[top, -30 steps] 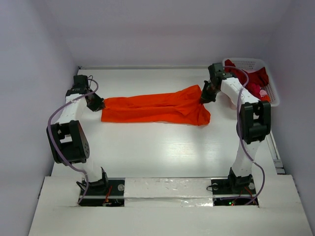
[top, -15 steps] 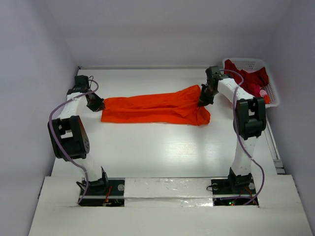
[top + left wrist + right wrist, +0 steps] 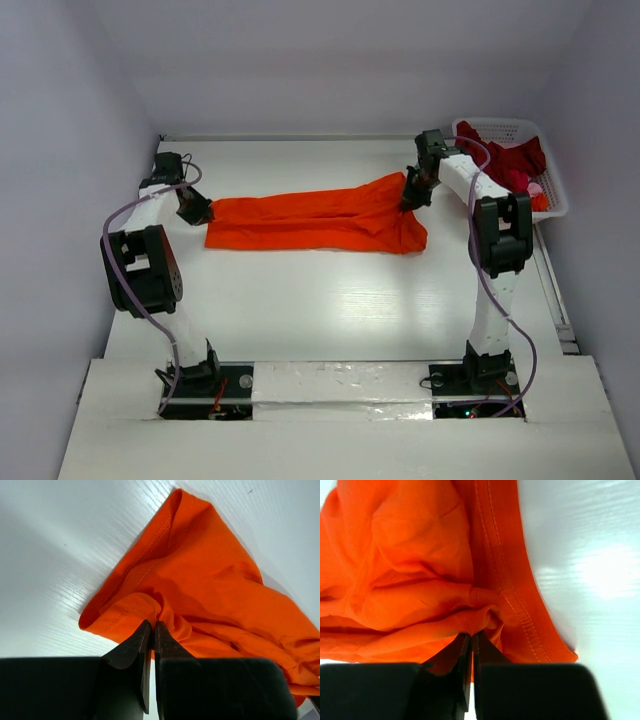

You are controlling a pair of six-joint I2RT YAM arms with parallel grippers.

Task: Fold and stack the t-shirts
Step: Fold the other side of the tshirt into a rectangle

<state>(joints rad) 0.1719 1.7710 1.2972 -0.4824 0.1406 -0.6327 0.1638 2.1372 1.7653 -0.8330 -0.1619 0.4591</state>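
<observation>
Top view: we note the orange t-shirt [image 3: 315,215] drawn out in a long band across the far half of the bench [image 3: 330,300], lying flat between the two arms. The left end effector [image 3: 200,212] sits at its left end, and the right end effector [image 3: 410,200] at its far right corner. The dark red t-shirts [image 3: 510,160] are heaped in the white basket [image 3: 555,195] at the far right corner. Compared with a second ago, the right arm's elbow has drawn in to the left and its end effector has edged slightly farther away. The left elbow has also moved a little farther out. The shirt has hardly shifted.

Left wrist view: the left end effector [image 3: 151,630] is pressed together, pinching a hemmed fold of the orange t-shirt [image 3: 210,595]. The cloth spreads away over the bench [image 3: 60,555].

Right wrist view: the right end effector [image 3: 471,641] is likewise pressed together on a bunched fold of the orange t-shirt [image 3: 410,555], just beside a stitched hem. We see bare bench [image 3: 585,555] to the right.
</observation>
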